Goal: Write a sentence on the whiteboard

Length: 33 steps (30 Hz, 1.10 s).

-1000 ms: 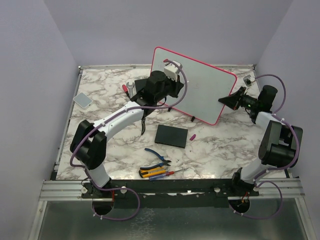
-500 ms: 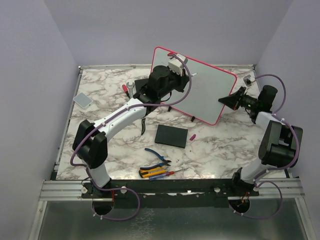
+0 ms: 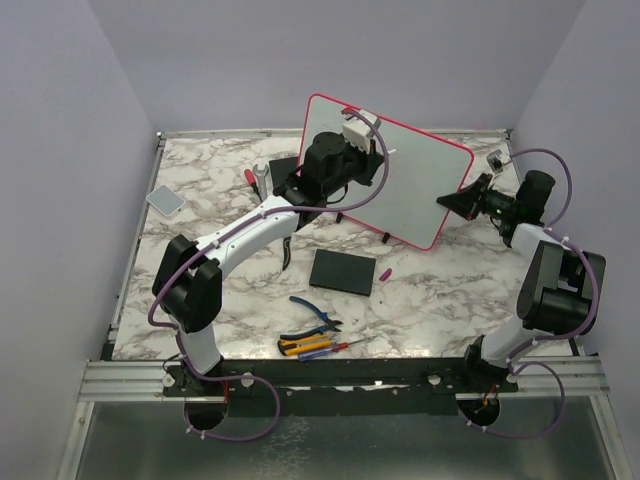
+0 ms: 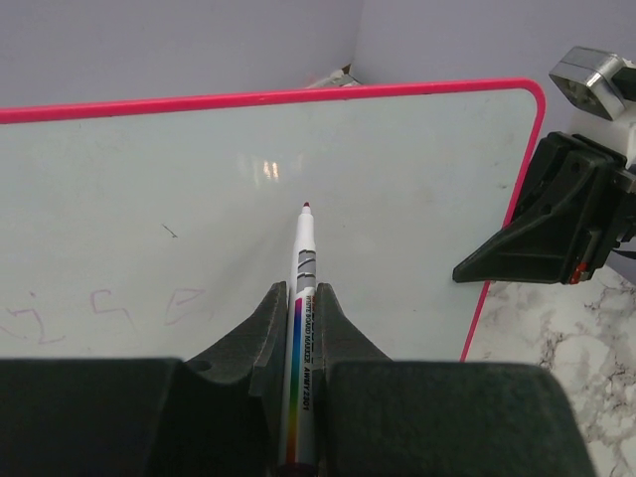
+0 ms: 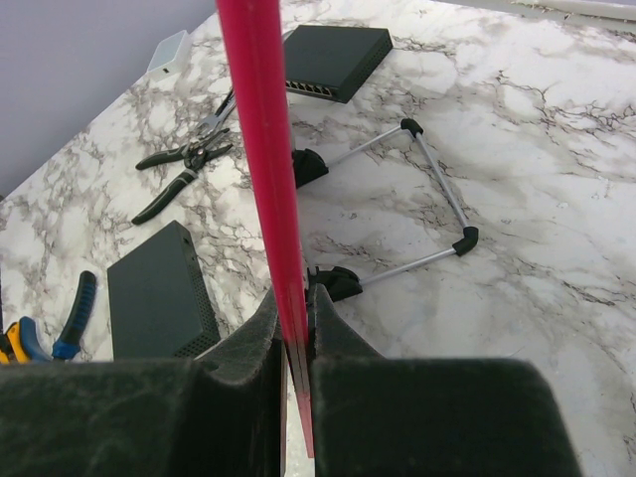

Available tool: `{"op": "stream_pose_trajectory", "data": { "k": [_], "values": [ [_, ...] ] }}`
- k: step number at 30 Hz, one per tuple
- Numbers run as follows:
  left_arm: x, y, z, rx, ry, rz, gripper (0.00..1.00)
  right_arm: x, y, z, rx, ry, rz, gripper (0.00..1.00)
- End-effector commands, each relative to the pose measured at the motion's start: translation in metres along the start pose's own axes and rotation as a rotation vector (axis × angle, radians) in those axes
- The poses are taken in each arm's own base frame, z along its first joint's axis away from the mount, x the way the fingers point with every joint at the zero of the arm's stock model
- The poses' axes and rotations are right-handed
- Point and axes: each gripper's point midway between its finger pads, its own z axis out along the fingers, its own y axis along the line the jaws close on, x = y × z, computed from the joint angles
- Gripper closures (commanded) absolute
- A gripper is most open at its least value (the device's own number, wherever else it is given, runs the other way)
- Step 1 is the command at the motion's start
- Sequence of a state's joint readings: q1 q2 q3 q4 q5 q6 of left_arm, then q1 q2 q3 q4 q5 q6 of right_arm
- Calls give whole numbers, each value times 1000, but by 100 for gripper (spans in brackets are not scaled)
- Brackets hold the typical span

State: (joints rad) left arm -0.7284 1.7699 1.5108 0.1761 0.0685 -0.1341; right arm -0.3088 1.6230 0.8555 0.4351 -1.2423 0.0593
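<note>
Blue-handled pliers (image 3: 315, 318) and a black slab (image 3: 342, 271) lie on the near bench (image 3: 440, 290). Beyond them, the whiteboard (image 3: 410, 190) stands tilted. The right end effector (image 5: 293, 298) is clamped on its pink frame edge. The left end effector (image 4: 299, 290) is clenched on a marker (image 4: 303, 243), tip aimed at the board surface beside the faint sentence (image 4: 99, 308).

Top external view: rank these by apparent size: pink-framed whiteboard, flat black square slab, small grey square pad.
1. pink-framed whiteboard
2. flat black square slab
3. small grey square pad
The gaps are clear, with no near ties.
</note>
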Motion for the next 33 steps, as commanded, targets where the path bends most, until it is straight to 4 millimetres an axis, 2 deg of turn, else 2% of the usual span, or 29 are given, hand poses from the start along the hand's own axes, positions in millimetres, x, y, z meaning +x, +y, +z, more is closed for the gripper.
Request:
{"op": "stream_pose_trajectory", "data": {
  "k": [1,24,33],
  "values": [
    [-7,-1,5,-8,-32,2,100,22,-15,1,69,31,62,99],
    [8,-1,8,-11,-22,13,100,20,-14,2,62,25,59,99],
    [22,0,7,-10,-10,14,100,21,-14,2,59,25,62,99]
  ]
}}
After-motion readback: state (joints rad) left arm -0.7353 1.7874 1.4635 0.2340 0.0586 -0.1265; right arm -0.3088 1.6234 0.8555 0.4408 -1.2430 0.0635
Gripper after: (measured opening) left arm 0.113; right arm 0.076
